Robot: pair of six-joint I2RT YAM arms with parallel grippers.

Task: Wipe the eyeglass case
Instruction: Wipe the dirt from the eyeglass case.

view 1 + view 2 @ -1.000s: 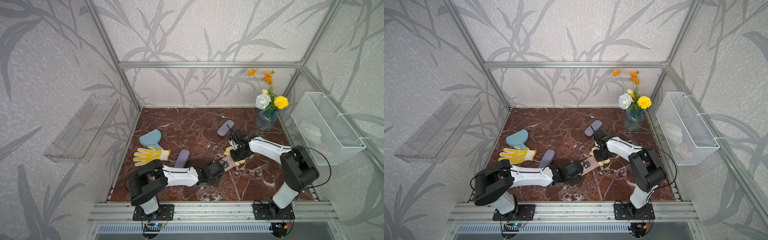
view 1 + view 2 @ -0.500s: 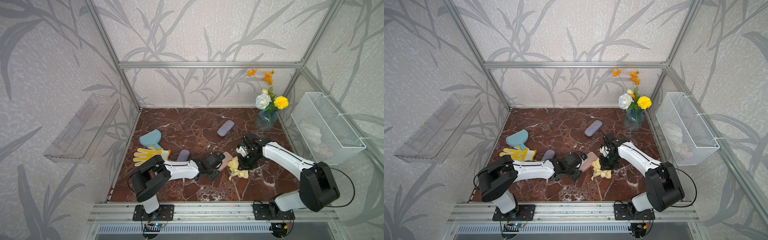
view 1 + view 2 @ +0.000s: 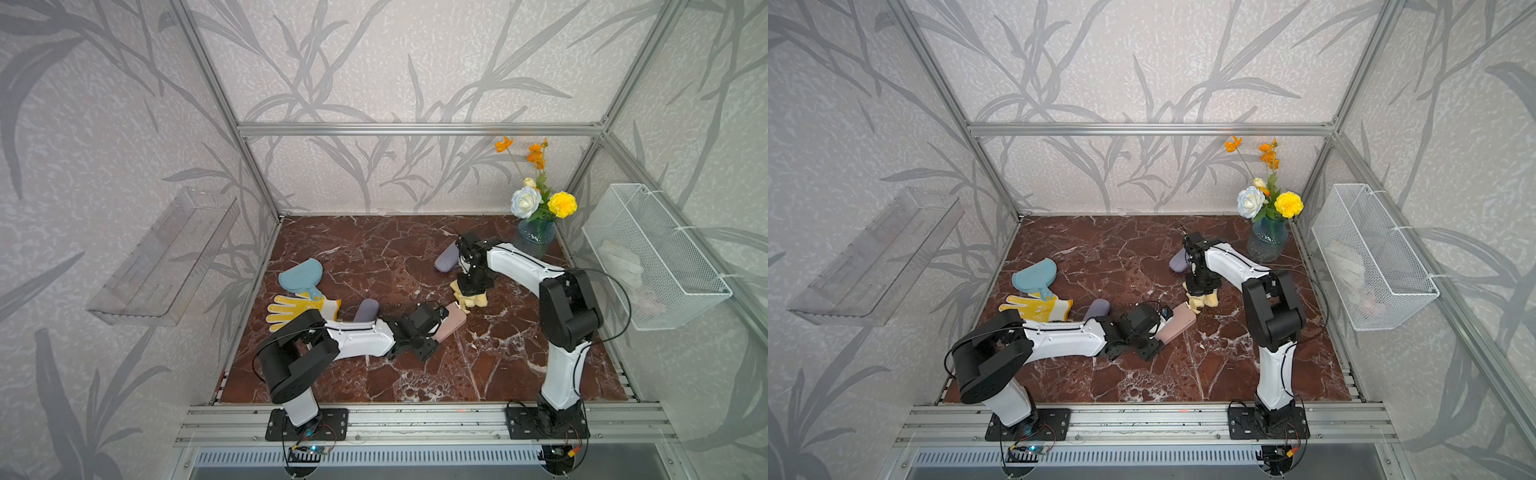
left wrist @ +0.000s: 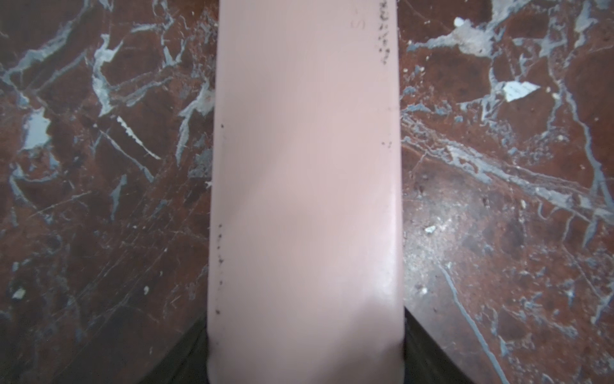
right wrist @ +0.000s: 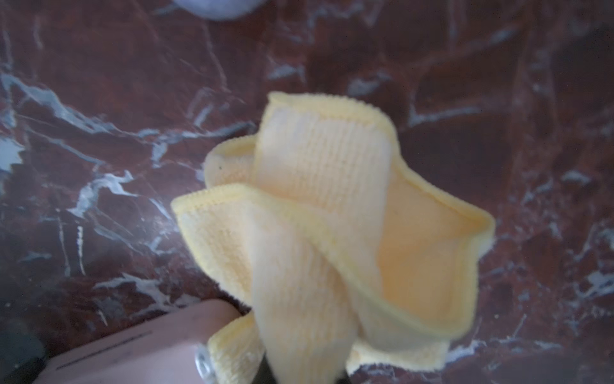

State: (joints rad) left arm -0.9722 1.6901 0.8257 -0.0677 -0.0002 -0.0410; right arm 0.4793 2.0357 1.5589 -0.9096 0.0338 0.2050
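- Red-brown marble tabletop (image 3: pixel 374 257) with white veins forms the floor of an aluminium-framed booth, and grey leaf-patterned wallpaper covers the walls.
- The pink eyeglass case (image 3: pixel 451 322) sits near the middle of the tabletop, lying at an angle. Whether it rests on the marble or is held just above it cannot be told.
- In the left wrist view the case fills the centre, with dark specks along both long edges.
- The left gripper (image 3: pixel 436 330) is clamped on the near end of the case, partly closed, with a dark finger showing at each side of it.
- The yellow cloth (image 3: pixel 469 297) hangs bunched at the far end of the case. In the right wrist view a lower fold appears to touch that end.
- The right gripper (image 3: pixel 473 286) is fully closed, pinching the top of the cloth and pointing down at the marble.
- A grey-purple case (image 3: pixel 446 257) lies just behind the right gripper.
- A second grey-purple case (image 3: pixel 366 309) lies beside the left arm, next to a yellow work glove (image 3: pixel 299 309).
- A light blue pad (image 3: pixel 301 274) lies just behind the glove.
- A blue glass vase (image 3: pixel 534 241) of flowers stands in the far right corner.
- A white wire basket (image 3: pixel 652 257) hangs on the right wall and a clear plastic shelf (image 3: pixel 162 257) on the left wall.
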